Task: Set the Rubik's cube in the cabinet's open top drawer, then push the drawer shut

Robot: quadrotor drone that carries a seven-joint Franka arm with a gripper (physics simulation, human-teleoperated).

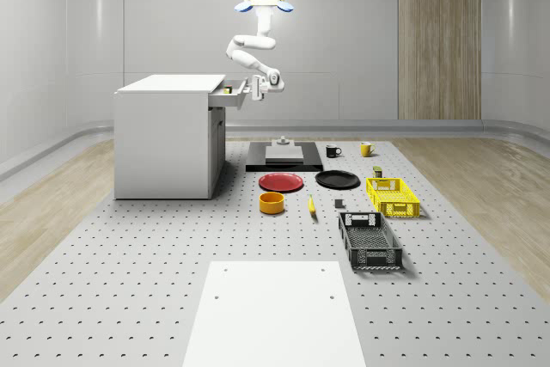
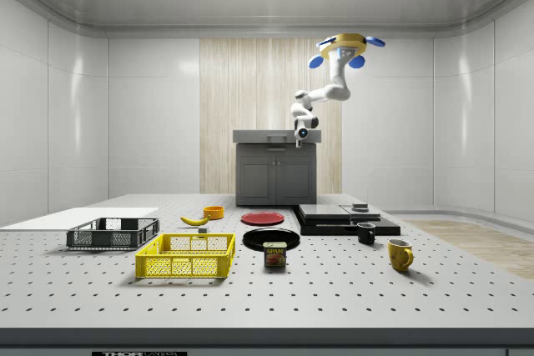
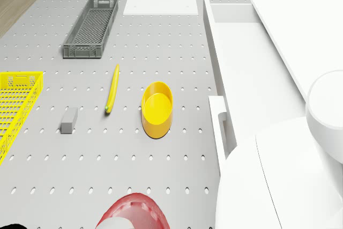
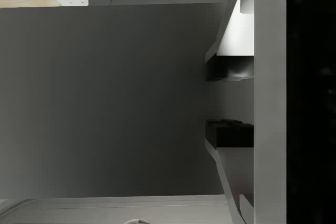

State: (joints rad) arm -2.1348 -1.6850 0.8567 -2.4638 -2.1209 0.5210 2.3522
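The white cabinet stands at the whole-scene view's left with its top drawer pulled open. A small yellowish thing that looks like the Rubik's cube lies inside the drawer. My drone hovers high, beyond the drawer's front and over the black platform. The arm bends down, so my gripper is right at the drawer's front panel. In the wrist view the gripper faces the flat grey drawer front at close range, open with nothing between its fingers. The side view has the gripper at the cabinet's top edge.
On the perforated table lie a red plate, black plate, yellow bowl, banana, yellow crate and grey crate. A black platform sits below the drone; two mugs stand near it. A white sheet lies at the front.
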